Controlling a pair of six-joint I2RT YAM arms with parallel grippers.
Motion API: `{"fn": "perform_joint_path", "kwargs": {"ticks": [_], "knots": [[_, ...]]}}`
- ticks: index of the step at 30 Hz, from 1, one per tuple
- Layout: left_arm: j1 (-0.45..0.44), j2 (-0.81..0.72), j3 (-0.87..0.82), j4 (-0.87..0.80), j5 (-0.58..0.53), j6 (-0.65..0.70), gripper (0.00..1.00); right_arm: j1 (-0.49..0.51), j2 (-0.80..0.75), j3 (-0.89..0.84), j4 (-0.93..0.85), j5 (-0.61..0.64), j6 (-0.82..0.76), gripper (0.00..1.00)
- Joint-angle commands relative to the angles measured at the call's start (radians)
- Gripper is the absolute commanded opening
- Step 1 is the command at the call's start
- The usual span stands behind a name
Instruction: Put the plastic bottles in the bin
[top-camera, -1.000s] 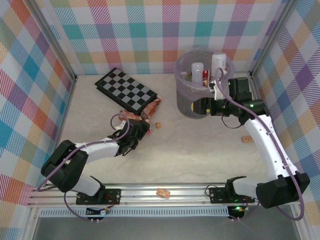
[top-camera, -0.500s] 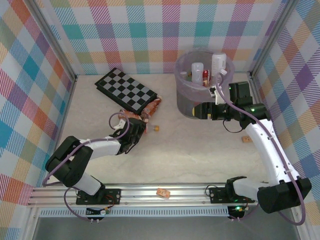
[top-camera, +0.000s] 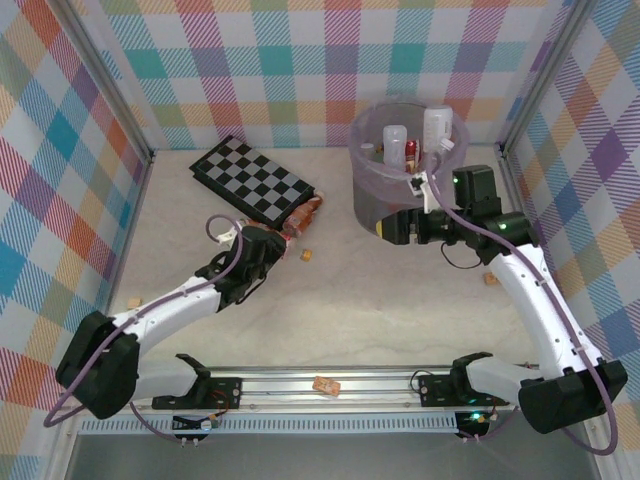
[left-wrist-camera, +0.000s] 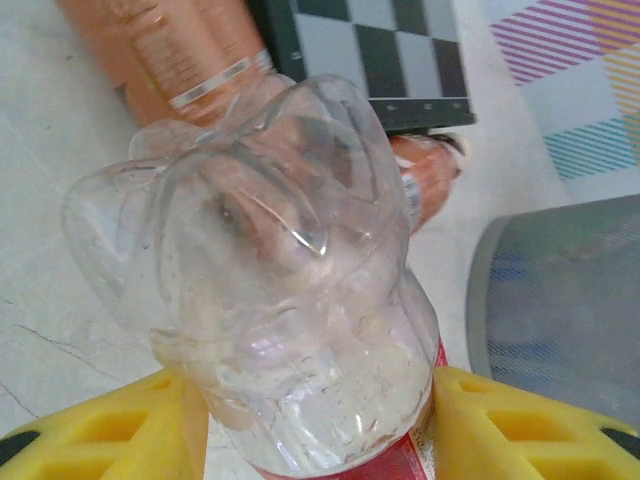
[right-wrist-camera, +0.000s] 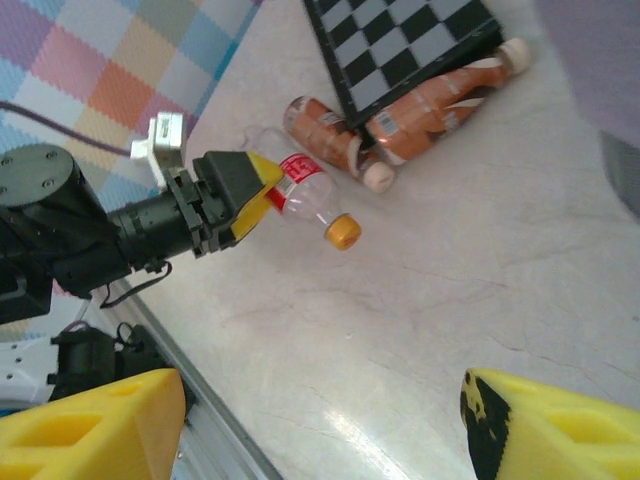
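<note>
The left gripper (left-wrist-camera: 310, 445) is clamped on the base end of a clear bottle (left-wrist-camera: 270, 270) with a red label and an orange cap; its yellow fingers (left-wrist-camera: 110, 435) press the bottle from both sides. Seen from above, this bottle (top-camera: 290, 250) is at the middle left of the table (top-camera: 400, 310), just near of the checkerboard (top-camera: 250, 180), with its cap pointing right. It is clear of the table.

Two orange-brown bottles (right-wrist-camera: 335, 135) lie beside each other at the checkerboard's near right corner, touching its edge; they are close to the held bottle but apart from it.

The bin (top-camera: 365, 195) stands at the far right of the table; several white-labelled bottles (top-camera: 396, 140) stand upright inside it. The right gripper (top-camera: 385, 228) hangs just beside the bin's near wall; its fingers are spread wide with nothing between them.

A small cube (top-camera: 491, 278) lies on the table at the right, near the right arm.
</note>
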Motion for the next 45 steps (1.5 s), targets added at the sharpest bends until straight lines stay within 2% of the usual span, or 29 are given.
{"fn": "perform_joint_path", "kwargs": {"ticks": [1,5,9,12,15,17,22,27,32,37,45], "knots": [[-0.006,-0.057,0.048,-0.044,0.111,0.188,0.52,0.041,0.029,-0.011,0.067,-0.087,-0.012,0.73],[-0.006,-0.084,0.129,-0.071,0.348,0.357,0.56,0.088,0.105,0.000,0.060,-0.158,-0.072,0.75],[-0.017,-0.101,0.156,-0.014,0.547,0.382,0.59,0.114,0.180,0.026,0.043,-0.147,-0.107,0.79],[-0.035,-0.118,0.137,0.078,0.606,0.370,0.59,0.124,0.211,0.024,0.086,-0.203,-0.098,0.90],[-0.046,-0.117,0.125,0.153,0.642,0.348,0.60,0.126,0.225,0.001,0.181,-0.327,-0.061,0.91],[-0.050,-0.113,0.116,0.216,0.672,0.321,0.60,0.128,0.244,0.005,0.193,-0.348,-0.053,0.91],[-0.061,-0.108,0.120,0.250,0.696,0.314,0.60,0.129,0.284,0.022,0.168,-0.308,-0.066,0.93],[-0.065,-0.108,0.113,0.263,0.679,0.316,0.60,0.134,0.343,0.033,0.203,-0.429,-0.023,0.93],[-0.065,-0.090,0.108,0.292,0.665,0.312,0.59,0.149,0.381,0.052,0.200,-0.498,-0.019,0.91],[-0.068,-0.060,0.107,0.337,0.660,0.291,0.59,0.154,0.417,0.068,0.210,-0.533,0.002,0.84],[-0.070,-0.057,0.099,0.341,0.644,0.292,0.59,0.154,0.420,0.086,0.228,-0.506,0.021,0.60]]}}
